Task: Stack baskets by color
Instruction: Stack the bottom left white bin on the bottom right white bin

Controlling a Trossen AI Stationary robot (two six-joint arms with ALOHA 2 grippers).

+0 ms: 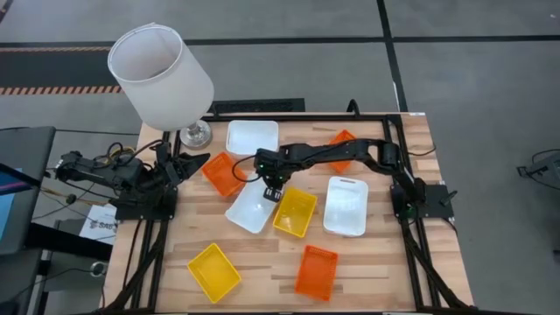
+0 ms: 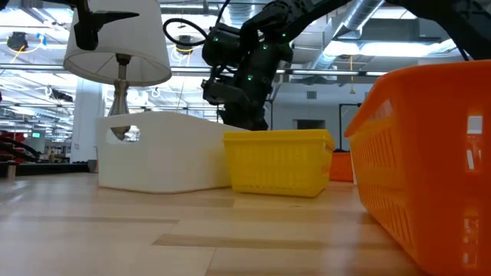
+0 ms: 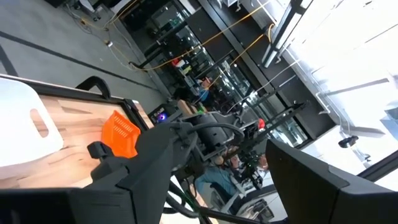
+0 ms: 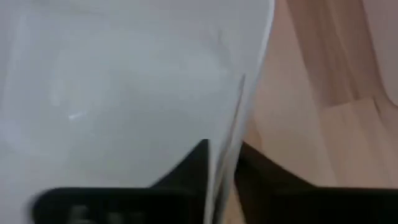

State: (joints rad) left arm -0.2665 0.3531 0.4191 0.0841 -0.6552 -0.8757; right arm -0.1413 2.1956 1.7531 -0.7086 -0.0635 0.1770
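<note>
The right gripper [image 1: 272,190] pinches the far rim of the middle white basket [image 1: 249,209]. Lift it straight and level, clear of the yellow basket [image 1: 295,213] just beside it on the right. The left gripper [image 1: 194,164] waits, open, near the lamp.

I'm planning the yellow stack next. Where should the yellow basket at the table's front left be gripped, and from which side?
Grip one long side wall of the yellow basket, coming straight down from above. It lies open side up with thin upright walls and bare table all round, so one jaw can slip inside and one outside.
</note>
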